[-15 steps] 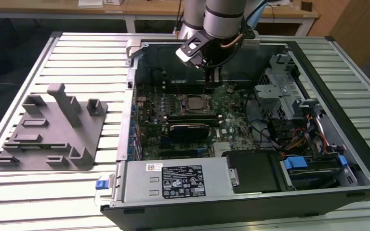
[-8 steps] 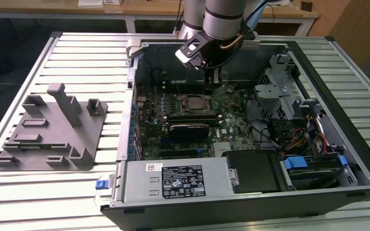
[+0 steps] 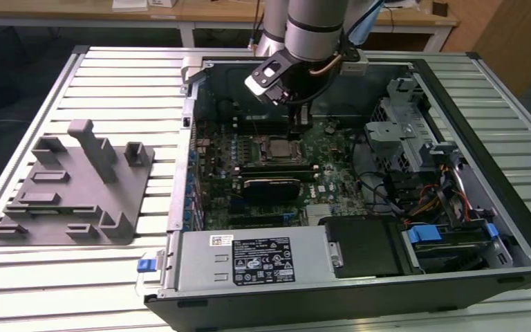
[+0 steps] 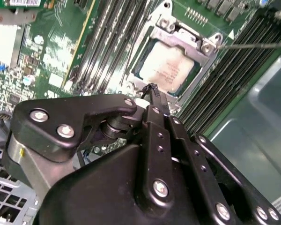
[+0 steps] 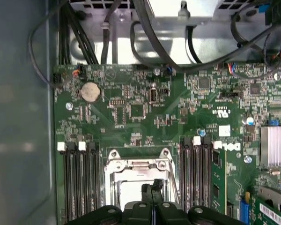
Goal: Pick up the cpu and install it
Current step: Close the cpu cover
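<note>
While the small, square, silvery-grey cpu (image 4: 171, 70) lies flat inside the silver metal socket frame (image 4: 203, 44) on the green motherboard (image 5: 178, 126), the black gripper (image 4: 151, 88) hangs close over the frame's edge, fingertips pressed together, empty.

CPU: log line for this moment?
silvery-grey square cpu lying in metal socket frame | black gripper shut, over cpu edge | contact unclear

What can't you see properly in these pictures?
- Second wrist view: the gripper covers one edge of the cpu, so I can't tell if they touch.
- First wrist view: the gripper and the picture's edge hide most of the cpu.
- Exterior view: the cpu is too small to judge.
</note>
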Controlling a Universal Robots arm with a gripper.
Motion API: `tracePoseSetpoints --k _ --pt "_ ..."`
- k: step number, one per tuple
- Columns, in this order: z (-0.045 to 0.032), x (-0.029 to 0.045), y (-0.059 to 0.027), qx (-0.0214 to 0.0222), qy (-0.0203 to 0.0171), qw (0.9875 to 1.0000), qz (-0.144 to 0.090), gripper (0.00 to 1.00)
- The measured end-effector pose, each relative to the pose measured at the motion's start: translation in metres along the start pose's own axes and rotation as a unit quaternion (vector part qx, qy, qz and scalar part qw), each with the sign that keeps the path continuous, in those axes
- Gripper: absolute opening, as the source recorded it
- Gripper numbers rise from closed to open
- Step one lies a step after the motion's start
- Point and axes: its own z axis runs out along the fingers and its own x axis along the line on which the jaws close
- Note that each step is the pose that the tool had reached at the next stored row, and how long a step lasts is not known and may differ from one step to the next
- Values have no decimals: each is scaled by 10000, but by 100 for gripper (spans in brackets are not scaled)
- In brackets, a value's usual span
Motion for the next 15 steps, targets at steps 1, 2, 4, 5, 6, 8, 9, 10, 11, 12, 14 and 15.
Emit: tracePoseSetpoints --k 1,2,4,5,6,8,9,10,11,12,14,15 --pt "5 -4 -17 0 1 10000 -4 11" --pt "10 -7 -34 -1 0 10000 -13 11" --pt "20 -10 -65 -2 -1 10000 -45 11" --pt "24 -11 -77 -2 -2 10000 -66 11" --pt "29 -11 -86 -3 -2 10000 -93 11" --pt "36 -11 -93 -6 -3 9999 -161 11" --pt "39 -11 -92 -7 -4 9998 -194 11" --pt "41 -10 -92 -8 -5 9997 -230 11" --pt "44 -10 -93 -10 -6 9996 -274 11" --pt "48 -10 -92 -12 -6 9995 -328 11" --pt "54 -10 -92 -17 -9 9990 -452 11" --pt "57 -10 -93 -19 -11 9987 -516 11"
